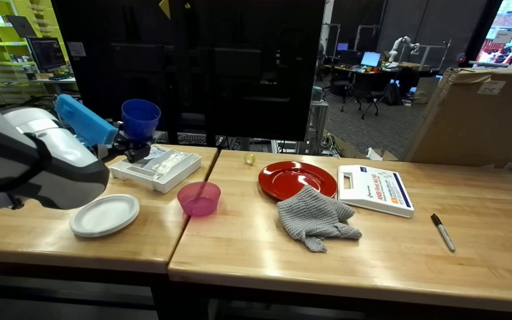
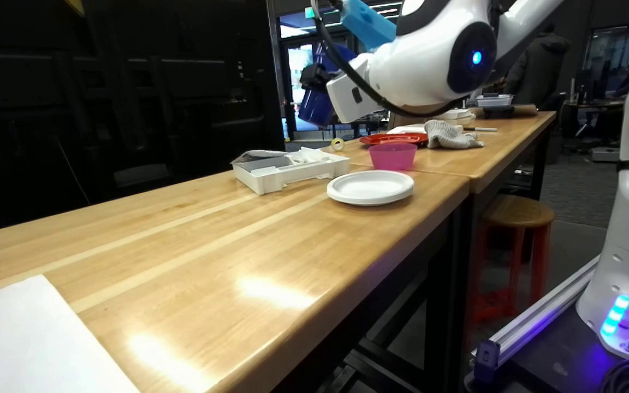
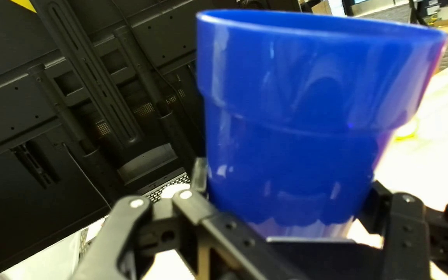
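- The hand (image 3: pixel 289 190) was clasped on the cup (image 3: pixel 305 116); in the wrist view a finger bore on either side of its lower part, with the rim well above them.
- The cup was in the air, apart from the surface (image 1: pixel 247 249) and near the tray (image 1: pixel 182 174). Both exterior views put it higher than the tray; whether it was straight over it could not be told.
- Its mouth faced upward with some lean; what it held, if anything, did not show.
- A dark panel (image 1: pixel 185 66) rose behind it.
- The step in hand, by judgement, was holding the cup aloft: grip made, release not yet done.
- The next move seemed to call for a firm grip and a level rim, with care not to clip the tray or panel.
- The white plates (image 1: pixel 105 215) lay near the tray, and the bowl (image 1: pixel 199 200) sat by the seam in the surface.
- Farther along were the roll (image 1: pixel 250 158), the red plate (image 1: pixel 291 178), the cloth (image 1: pixel 314 218) at its edge, the case (image 1: pixel 374 189) just beside it, and the marker (image 1: pixel 442 232).
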Available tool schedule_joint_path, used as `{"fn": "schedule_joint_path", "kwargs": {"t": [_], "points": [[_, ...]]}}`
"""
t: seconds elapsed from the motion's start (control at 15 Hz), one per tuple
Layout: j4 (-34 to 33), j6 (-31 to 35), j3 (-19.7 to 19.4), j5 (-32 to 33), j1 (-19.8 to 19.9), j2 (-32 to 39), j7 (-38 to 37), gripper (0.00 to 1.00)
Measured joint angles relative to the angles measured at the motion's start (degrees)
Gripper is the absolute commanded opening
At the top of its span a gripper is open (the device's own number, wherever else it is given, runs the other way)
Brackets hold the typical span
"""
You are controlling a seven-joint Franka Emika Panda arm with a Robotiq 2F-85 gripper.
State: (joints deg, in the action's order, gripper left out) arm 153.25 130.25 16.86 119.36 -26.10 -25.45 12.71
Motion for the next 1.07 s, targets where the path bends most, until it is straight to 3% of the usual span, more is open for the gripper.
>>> {"fn": "schedule_joint_path", "kwargs": {"t": [1.07], "points": [[2.16, -1.27, -2.66, -0.44, 2.22, 2.02, -17.35, 0.58]]}}
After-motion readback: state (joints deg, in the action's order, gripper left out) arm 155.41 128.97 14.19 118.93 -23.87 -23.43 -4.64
